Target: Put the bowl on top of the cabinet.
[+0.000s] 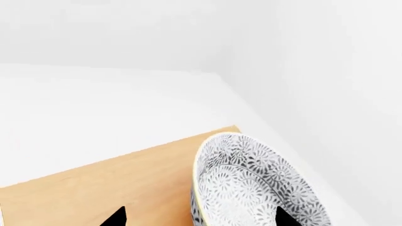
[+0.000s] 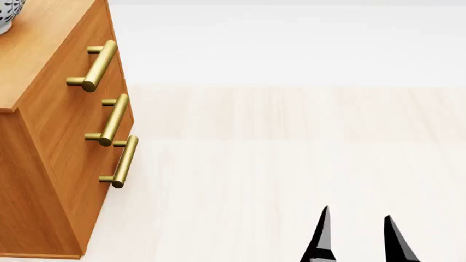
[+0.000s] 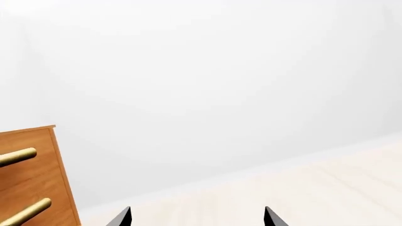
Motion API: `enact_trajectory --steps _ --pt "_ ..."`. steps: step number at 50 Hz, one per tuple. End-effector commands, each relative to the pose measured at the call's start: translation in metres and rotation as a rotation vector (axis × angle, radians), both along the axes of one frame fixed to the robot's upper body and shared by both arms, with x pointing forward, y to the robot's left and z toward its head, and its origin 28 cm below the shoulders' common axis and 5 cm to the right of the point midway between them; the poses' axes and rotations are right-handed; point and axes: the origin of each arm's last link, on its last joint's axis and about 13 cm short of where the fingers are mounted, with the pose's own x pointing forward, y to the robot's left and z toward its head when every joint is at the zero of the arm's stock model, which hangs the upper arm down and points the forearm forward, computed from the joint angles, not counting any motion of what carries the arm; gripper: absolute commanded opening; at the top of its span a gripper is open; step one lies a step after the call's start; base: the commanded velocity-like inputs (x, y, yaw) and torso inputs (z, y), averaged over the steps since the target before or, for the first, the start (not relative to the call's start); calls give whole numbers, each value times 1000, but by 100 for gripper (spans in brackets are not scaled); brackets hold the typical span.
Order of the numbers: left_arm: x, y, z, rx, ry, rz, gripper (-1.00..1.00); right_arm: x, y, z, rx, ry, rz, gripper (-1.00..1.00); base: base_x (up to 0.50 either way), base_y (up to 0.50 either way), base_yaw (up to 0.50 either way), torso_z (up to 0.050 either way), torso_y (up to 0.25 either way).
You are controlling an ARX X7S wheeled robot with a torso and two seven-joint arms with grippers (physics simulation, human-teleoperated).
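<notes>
The bowl (image 1: pixel 251 183), white with a dense grey-black floral pattern, stands on the light wooden top of the cabinet (image 1: pixel 94 188) near a corner by the white wall. My left gripper (image 1: pixel 201 217) is open. One fingertip (image 1: pixel 116 217) is over the bare wood and the other shows against the bowl's inside, so the near rim lies between them without being pinched. In the head view only a sliver of the bowl (image 2: pixel 7 16) shows on the cabinet (image 2: pixel 65 136) at the top left. My right gripper (image 2: pixel 357 232) hangs open and empty over the floor.
Three brass bar handles (image 2: pixel 98 65) stick out from the cabinet's front toward the open pale wood floor (image 2: pixel 291 153). A white wall stands behind and beside the cabinet. The right wrist view shows the cabinet's edge (image 3: pixel 31 188) and my right gripper (image 3: pixel 196 217) over the floor.
</notes>
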Motion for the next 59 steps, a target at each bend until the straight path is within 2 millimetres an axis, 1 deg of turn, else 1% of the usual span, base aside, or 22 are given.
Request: enact_trajectory --steps 1,12,21,26,41,44,50,59 --pt "-26 -10 17 131 -13 66 100 -6 0 3 7 -19 15 100 0 0 0 0 0" --pt "-42 -23 32 243 -41 94 100 -10 -1 5 14 -32 17 100 0 0 0 0 0" --pt "-49 -28 37 281 -58 90 100 -12 -1 6 15 -38 19 100 0 0 0 0 0" --pt "-54 -36 42 345 -70 88 100 -13 -1 7 17 -40 18 100 0 0 0 0 0" --pt "-61 -56 43 446 -101 29 100 -13 0 6 12 -41 22 100 0 0 0 0 0" --pt "-63 -64 43 478 -113 6 100 -13 0 6 14 -41 21 100 0 0 0 0 0" --pt "-66 -70 43 507 -123 -5 100 -13 0 7 14 -42 22 100 0 0 0 0 0" --pt "-79 -83 41 549 -146 -58 100 -17 0 8 16 -54 26 100 0 0 0 0 0"
